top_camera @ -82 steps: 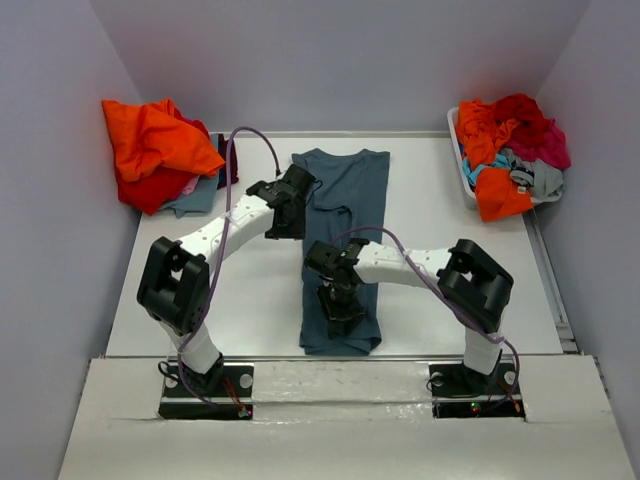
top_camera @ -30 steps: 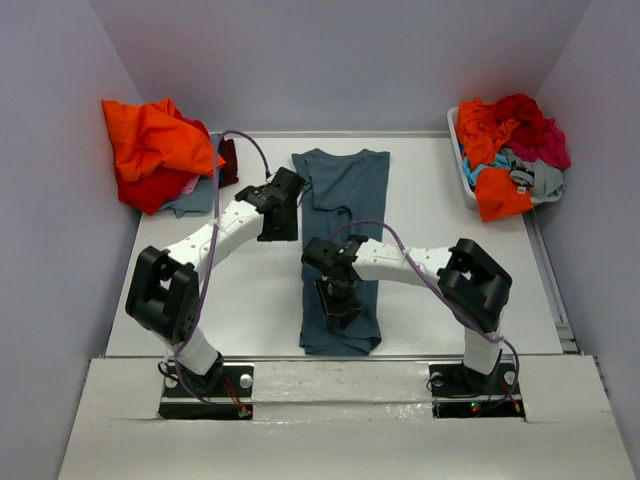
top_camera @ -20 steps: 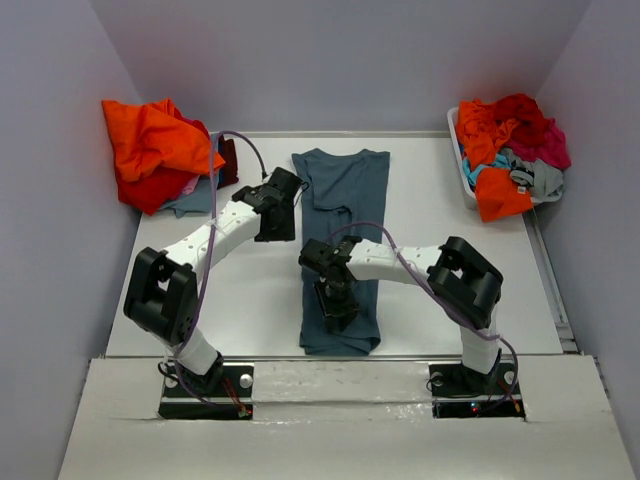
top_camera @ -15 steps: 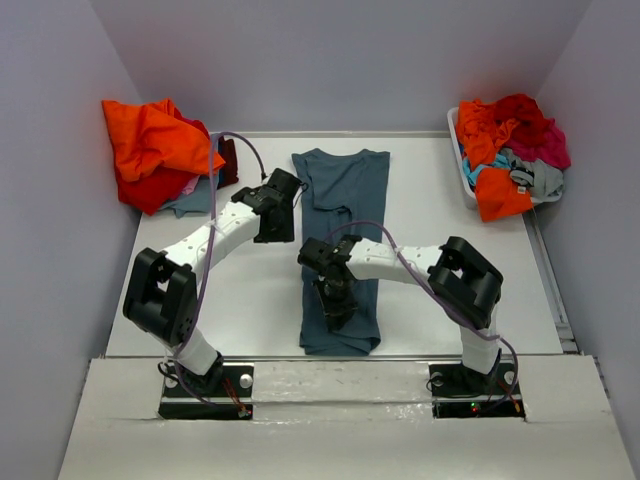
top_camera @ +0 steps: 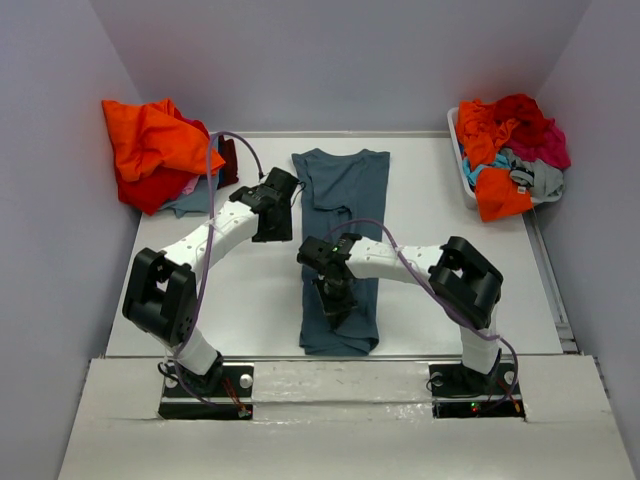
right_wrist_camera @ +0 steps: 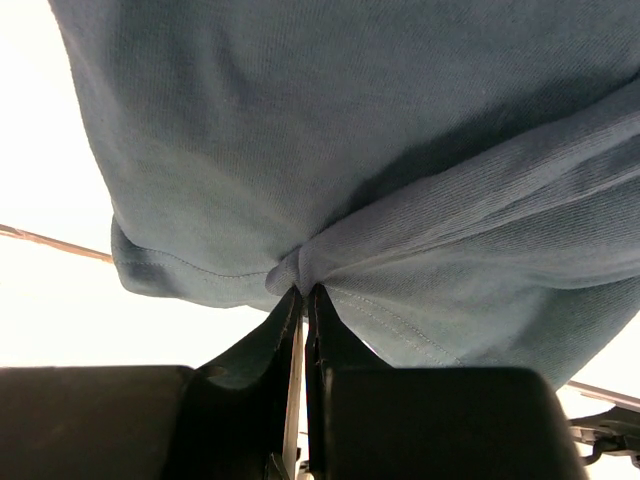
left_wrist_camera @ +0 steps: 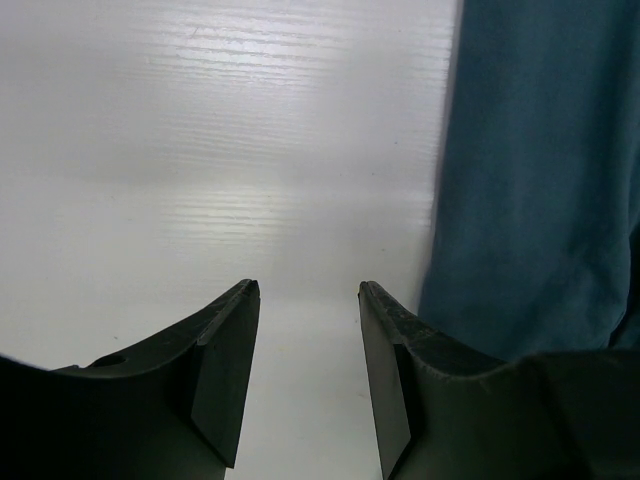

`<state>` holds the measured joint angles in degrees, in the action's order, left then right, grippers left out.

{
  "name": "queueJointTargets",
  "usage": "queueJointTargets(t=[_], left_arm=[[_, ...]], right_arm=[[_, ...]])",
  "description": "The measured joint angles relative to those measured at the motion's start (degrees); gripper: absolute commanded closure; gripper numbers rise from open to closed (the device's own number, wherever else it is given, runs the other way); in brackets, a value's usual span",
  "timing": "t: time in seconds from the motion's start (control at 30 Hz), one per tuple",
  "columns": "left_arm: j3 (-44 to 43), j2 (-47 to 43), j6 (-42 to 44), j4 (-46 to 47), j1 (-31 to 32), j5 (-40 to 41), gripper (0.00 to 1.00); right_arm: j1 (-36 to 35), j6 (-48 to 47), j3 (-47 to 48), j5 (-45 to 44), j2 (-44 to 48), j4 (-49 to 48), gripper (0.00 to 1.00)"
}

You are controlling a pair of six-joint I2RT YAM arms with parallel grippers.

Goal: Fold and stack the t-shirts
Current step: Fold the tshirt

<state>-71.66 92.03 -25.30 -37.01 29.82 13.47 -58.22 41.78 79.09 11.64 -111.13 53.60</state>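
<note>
A dark slate-blue t-shirt (top_camera: 345, 200) lies lengthwise down the middle of the table, its sides folded in to a narrow strip. My right gripper (top_camera: 335, 303) is shut on a bunch of its cloth (right_wrist_camera: 300, 265) near the lower hem; in the right wrist view the fabric puckers at the fingertips. My left gripper (top_camera: 276, 222) hovers open just left of the shirt's upper half. In the left wrist view nothing lies between its fingers (left_wrist_camera: 230, 340), only bare table, with the blue t-shirt (left_wrist_camera: 540, 180) to the right.
A pile of orange, red and pale t-shirts (top_camera: 155, 150) sits at the back left corner. A white bin (top_camera: 462, 160) at the back right holds several crumpled shirts in orange, red, magenta, teal and grey. Walls close in on three sides.
My right gripper has closed on the shirt's cloth near the hem. The left arm has drawn slightly left and settled beside the shirt.
</note>
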Motion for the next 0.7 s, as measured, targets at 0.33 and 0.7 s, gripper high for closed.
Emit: queueJointTargets(t=[0.33,0.7], left_arm=[[0.0,0.0,0.0,0.0,0.0,0.0,0.44],[0.0,0.0,0.4,0.0,0.0,-0.3,0.44]], right_arm=[[0.0,-0.2,1.0,-0.2,1.3,2.4,0.93],[-0.3,1.0,1.0,-2.0,11.5,6.6,0.93]])
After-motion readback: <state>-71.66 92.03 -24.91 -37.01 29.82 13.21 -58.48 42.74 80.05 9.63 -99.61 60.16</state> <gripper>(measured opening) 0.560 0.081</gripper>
